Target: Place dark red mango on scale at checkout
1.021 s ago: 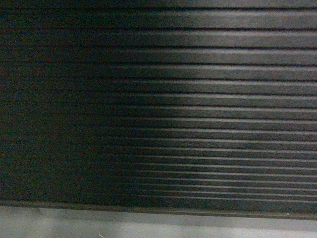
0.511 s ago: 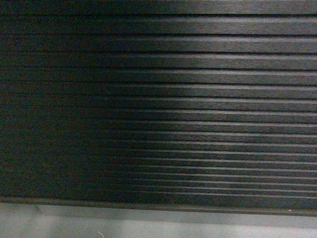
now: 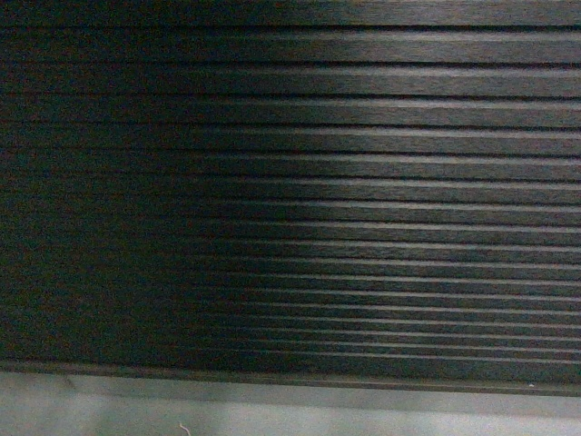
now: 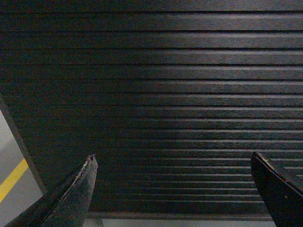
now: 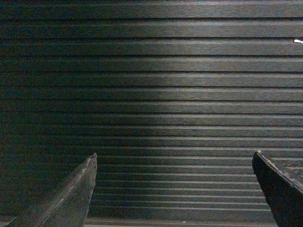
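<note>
Checkout (image 3: 363, 182) ribbed front fills all my views, pale floor (image 3: 272, 418) strip below. My left gripper (image 4: 173, 163) spread, holding nothing; my right gripper (image 5: 174, 163) spread, holding nothing.

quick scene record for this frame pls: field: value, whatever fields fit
facing: checkout, ribbed dark front panel fills all three views
floor: pale strip under the panel in the head view; yellow line at left of the left wrist view
left pincer: open, empty
right pincer: open, empty
dark red mango: not in view
scale: not in view
</note>
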Robot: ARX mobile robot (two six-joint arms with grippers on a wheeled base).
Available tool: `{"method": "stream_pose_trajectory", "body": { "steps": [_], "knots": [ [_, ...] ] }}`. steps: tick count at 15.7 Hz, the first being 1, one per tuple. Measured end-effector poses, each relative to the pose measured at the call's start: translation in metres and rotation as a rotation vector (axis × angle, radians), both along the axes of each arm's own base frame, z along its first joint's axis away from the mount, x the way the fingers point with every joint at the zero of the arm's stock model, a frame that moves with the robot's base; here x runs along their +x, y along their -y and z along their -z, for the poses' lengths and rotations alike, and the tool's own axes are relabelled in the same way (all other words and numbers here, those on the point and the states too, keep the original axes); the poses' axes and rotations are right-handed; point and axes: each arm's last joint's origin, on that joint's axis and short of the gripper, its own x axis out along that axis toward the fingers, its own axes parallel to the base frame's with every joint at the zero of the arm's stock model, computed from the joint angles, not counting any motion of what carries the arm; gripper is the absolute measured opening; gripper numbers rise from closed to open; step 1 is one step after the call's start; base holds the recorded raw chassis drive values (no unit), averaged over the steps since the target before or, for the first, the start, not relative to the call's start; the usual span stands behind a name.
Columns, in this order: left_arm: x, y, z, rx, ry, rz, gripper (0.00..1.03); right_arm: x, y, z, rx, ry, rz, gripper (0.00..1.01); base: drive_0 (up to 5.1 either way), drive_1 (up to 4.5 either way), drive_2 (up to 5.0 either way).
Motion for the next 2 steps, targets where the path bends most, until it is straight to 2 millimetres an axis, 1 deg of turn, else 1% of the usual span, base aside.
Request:
{"method": "stream_pose_trajectory", "body": {
  "steps": [2],
  "knots": [
    [0.0, 0.0, 0.0, 0.0, 0.0, 0.0, 0.98, 0.0, 0.0, 0.0, 0.0, 0.0, 0.0, 0.98, 0.0, 0.0, 0.0]
  ]
}}
